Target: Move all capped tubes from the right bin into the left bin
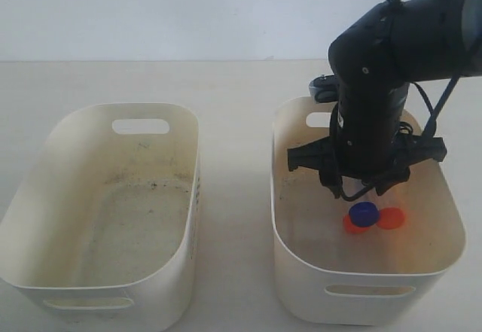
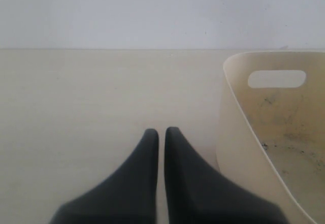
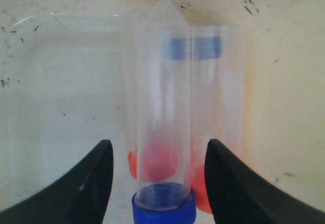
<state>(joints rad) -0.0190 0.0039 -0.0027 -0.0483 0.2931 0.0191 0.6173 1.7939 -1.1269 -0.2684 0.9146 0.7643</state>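
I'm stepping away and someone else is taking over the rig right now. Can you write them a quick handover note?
Left gripper: shut, empty, over the table beside the left bin.
Right gripper: open, down in the right bin, straddling the blue-capped tube, not clamped yet.
Two orange-capped tubes lie next to it.
Done: nothing; the left bin holds no tubes.
Left: grasp and carry over all three.

Right end effector (image 3: 157, 142): its two black fingers (image 3: 76, 188) stand wide apart on either side of a clear blue-capped tube (image 3: 163, 97), with a gap at each side. This tube lies over two orange-capped tubes (image 3: 219, 102) on the cream, dark-specked floor of the bin (image 3: 56, 82).
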